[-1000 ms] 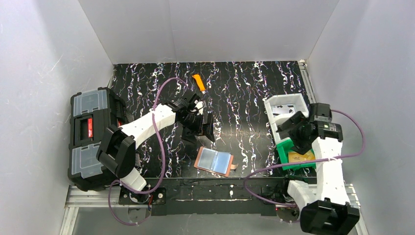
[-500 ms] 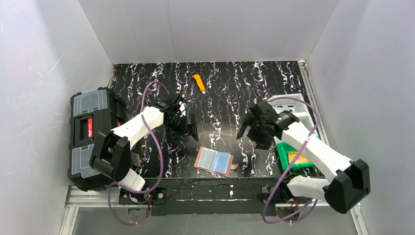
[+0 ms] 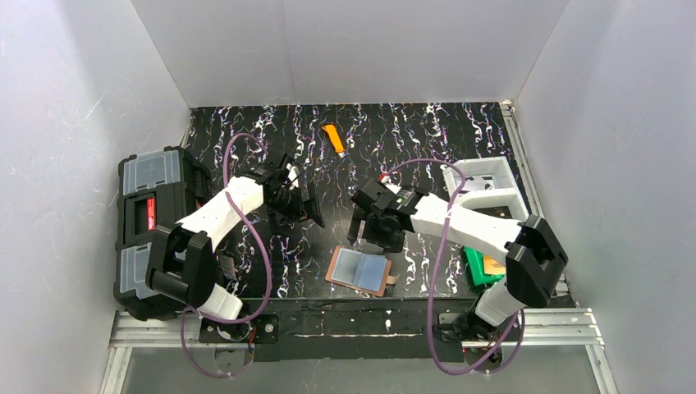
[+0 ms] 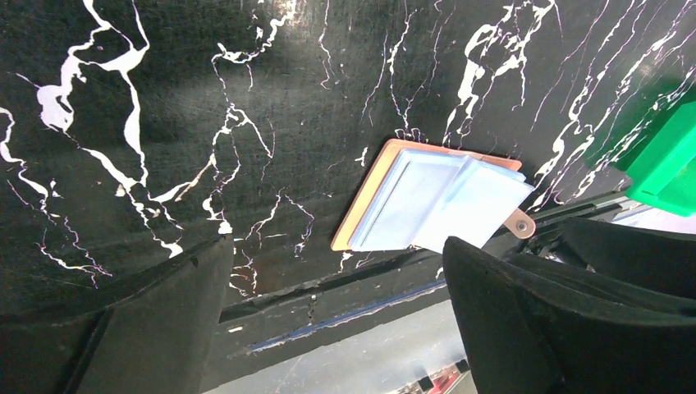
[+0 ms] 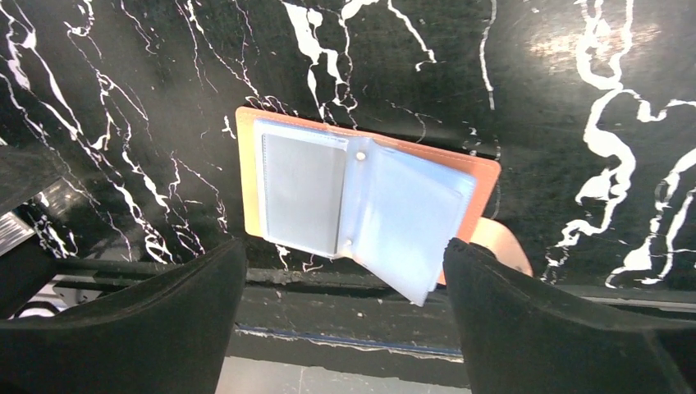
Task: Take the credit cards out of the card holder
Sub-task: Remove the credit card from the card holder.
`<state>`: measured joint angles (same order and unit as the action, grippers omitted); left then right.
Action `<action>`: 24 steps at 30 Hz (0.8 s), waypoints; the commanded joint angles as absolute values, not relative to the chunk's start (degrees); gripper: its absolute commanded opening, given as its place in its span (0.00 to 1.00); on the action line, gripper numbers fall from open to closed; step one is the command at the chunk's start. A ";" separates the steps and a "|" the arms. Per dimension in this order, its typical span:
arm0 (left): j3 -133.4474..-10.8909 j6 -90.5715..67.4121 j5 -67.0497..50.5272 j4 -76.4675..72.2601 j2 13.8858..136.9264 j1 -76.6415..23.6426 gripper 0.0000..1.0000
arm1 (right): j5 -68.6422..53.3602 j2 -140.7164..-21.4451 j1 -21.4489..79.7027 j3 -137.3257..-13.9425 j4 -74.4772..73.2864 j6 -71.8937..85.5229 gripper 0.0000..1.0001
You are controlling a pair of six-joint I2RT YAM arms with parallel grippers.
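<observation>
Card holder [image 3: 359,270] open flat on the black marbled table [image 3: 427,139], close to the near edge, brown cover underneath, clear sleeves fanned upward, small round tab poking out at its right side. Pale blue-grey credit card [image 5: 304,193] visible through the left sleeve; contents of the other sleeves impossible to tell.

Just beyond and above the card holder, right gripper [image 3: 361,231] pointed down at it, fingers [image 5: 566,328] spread wide, holding nothing, not touching the leather. Right arm bent sharply: up from its base to the right of the card holder, elbow raised, forearm stretched leftward across the table.

Farther back and to the left of the card holder, left gripper [image 3: 302,207] also tilted down toward it, jaws wide apart, empty, off the table. Left arm folded at the elbow, white forearm angled up and rightward.

Right of the card holder, green tray [image 3: 474,264] partly under the right arm, white bin [image 3: 478,163] beyond it. Far left of the card holder, black toolbox [image 3: 152,230]. Farthest beyond the card holder, orange utility knife [image 3: 332,139] alone on the marble.
</observation>
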<state>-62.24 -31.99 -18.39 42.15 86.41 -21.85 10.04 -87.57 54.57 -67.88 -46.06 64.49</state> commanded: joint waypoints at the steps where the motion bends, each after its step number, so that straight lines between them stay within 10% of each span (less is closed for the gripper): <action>1: -63.24 -31.64 -18.25 43.23 84.10 -20.81 1.00 | 10.52 -90.81 56.79 -70.65 -44.22 66.73 0.92; 14: -61.61 -30.90 -18.69 42.46 84.70 -20.65 1.00 | 6.44 -99.39 58.80 -73.30 -42.46 63.15 0.64; 24: -61.60 -30.89 -18.73 42.54 85.71 -20.68 1.00 | 0.62 -106.75 58.69 -74.50 -39.06 58.56 0.61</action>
<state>-62.24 -31.51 -18.48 42.02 86.41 -21.06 3.40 -104.90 58.57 -72.49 -40.69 60.88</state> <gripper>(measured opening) 0.994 0.620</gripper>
